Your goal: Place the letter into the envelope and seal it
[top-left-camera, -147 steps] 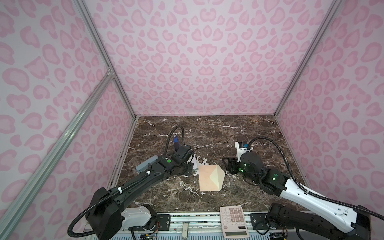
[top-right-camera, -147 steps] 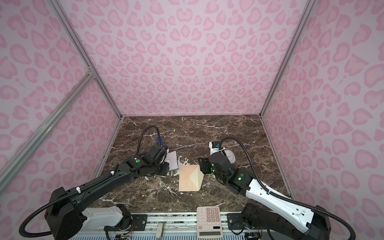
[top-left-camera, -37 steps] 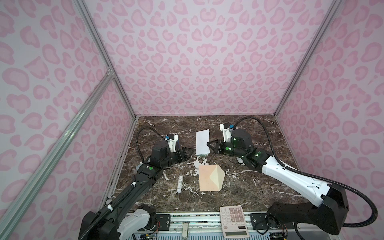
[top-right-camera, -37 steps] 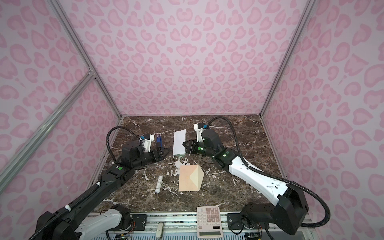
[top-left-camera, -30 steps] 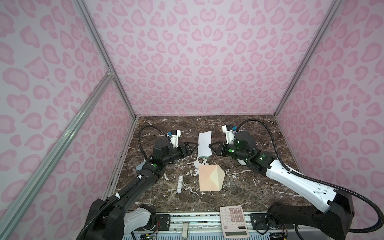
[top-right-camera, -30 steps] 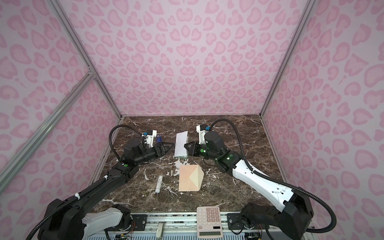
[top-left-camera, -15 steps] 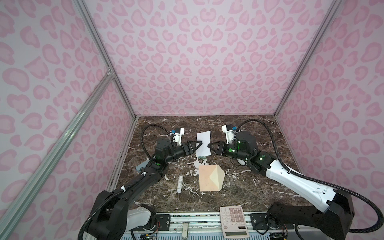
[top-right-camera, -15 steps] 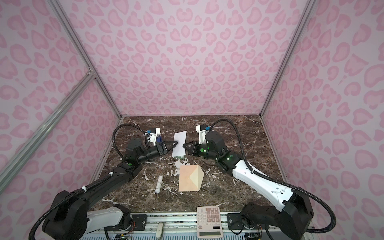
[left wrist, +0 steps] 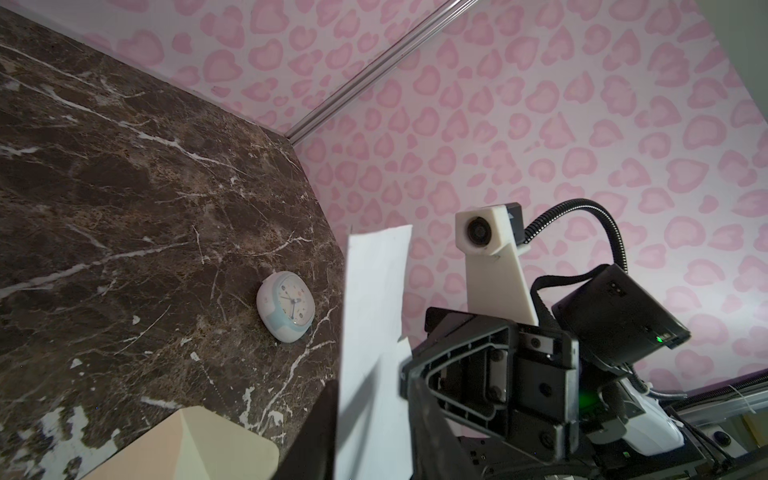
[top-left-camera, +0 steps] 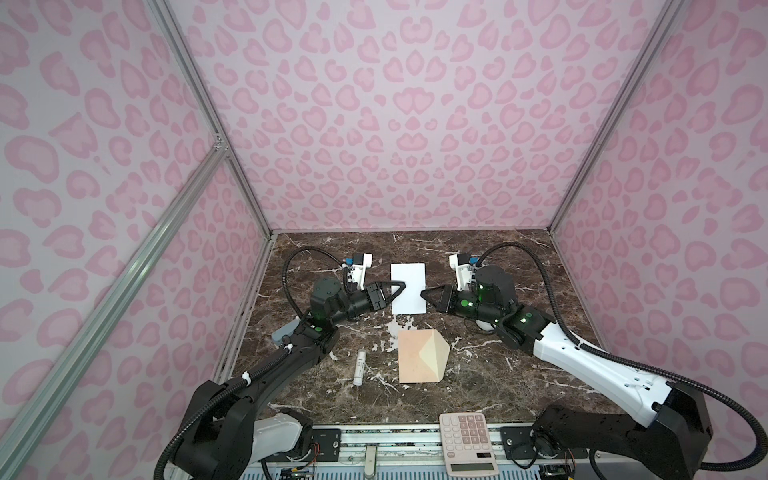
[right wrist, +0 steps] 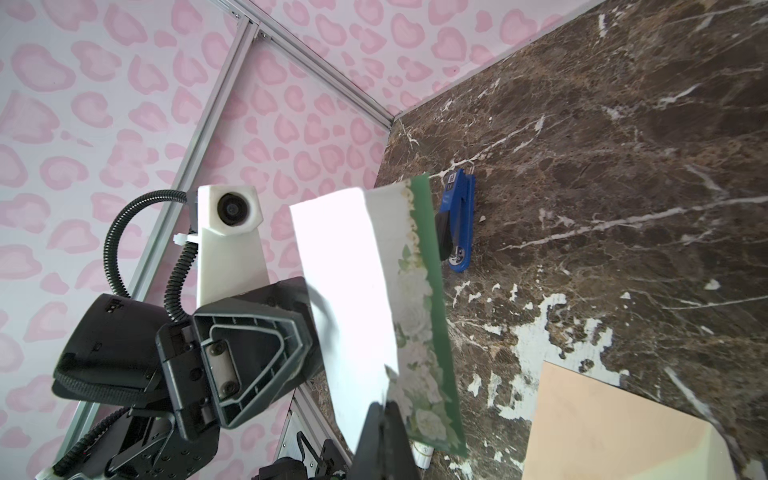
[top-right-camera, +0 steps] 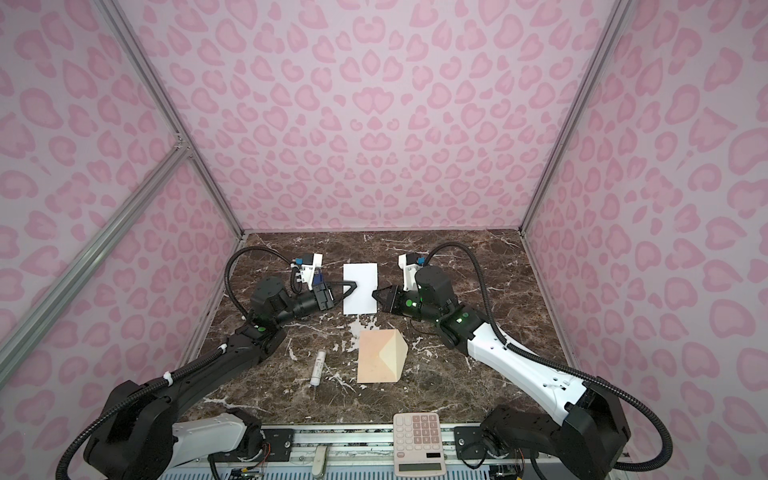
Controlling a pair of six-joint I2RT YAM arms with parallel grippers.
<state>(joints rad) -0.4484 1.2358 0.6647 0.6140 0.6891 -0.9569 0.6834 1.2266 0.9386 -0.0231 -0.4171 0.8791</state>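
Here, in both top views, the letter (top-left-camera: 408, 291) is held up off the table (top-left-camera: 478, 374), between the two sets of fingers. The left gripper (top-left-camera: 400, 289) straddles one side edge and the right gripper (top-left-camera: 423, 294) meets the opposite edge. Below the fingers, toward the near side, the envelope (top-left-camera: 419, 355) lies flat with its flap open, well apart from the sheet. A white tube (top-left-camera: 360, 368) lies near it on the left gripper's side, and a calculator (top-left-camera: 467, 442) sits at the front edge. A grey object (top-left-camera: 286, 332) is largely hidden under the left arm, and a blue stapler (top-right-camera: 318, 277) peeps out behind the left wrist.

In the left wrist view the letter (left wrist: 374, 332) runs into the gap between the left fingers (left wrist: 316, 440). These stand a little apart, not pressed together, and whether they touch the paper is hard to make out. Beyond the fingertips the right gripper's black body blocks much of the scene. A small clock (left wrist: 286, 311) stands on the marble, and only a corner of the envelope (left wrist: 187, 449) shows.

In the right wrist view the right fingers (right wrist: 386, 440) are closed together, pinching the letter (right wrist: 353, 299) beside its green border. The sheet hides the left fingertips beyond it. The stapler (right wrist: 459, 224) is partly covered by the green edge, and the envelope (right wrist: 602, 424) is cut off by the frame.
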